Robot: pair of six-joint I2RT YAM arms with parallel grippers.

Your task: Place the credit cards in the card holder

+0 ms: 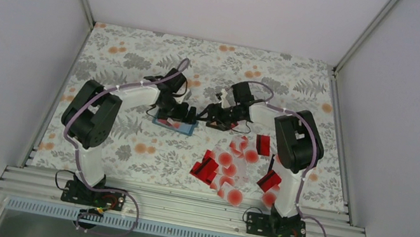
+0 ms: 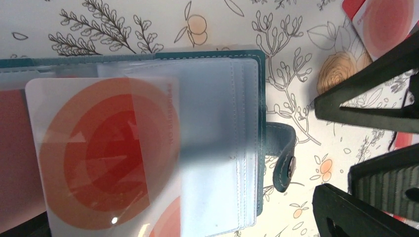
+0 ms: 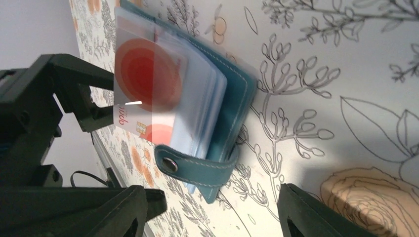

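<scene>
The teal card holder (image 1: 175, 125) lies open on the tablecloth, its clear sleeves fanned. In the left wrist view the holder (image 2: 262, 98) has a pale credit card with a red dot (image 2: 99, 153) lying on the sleeves, one edge under a sleeve. The card has part of a second dot below the first. The right wrist view shows the holder (image 3: 237, 98) and the same card (image 3: 143, 74). My left gripper (image 1: 185, 114) (image 2: 185, 228) hangs over the holder, jaws wide apart. My right gripper (image 1: 206, 118) (image 3: 212, 217) is open and empty beside the snap strap (image 3: 197, 165).
Several loose credit cards (image 1: 231, 167), red ones and pale dotted ones, lie in a heap at the right front near the right arm's base. One red card (image 1: 263, 144) lies apart behind it. The right gripper's black fingers (image 2: 365, 98) stand close to the holder's strap side.
</scene>
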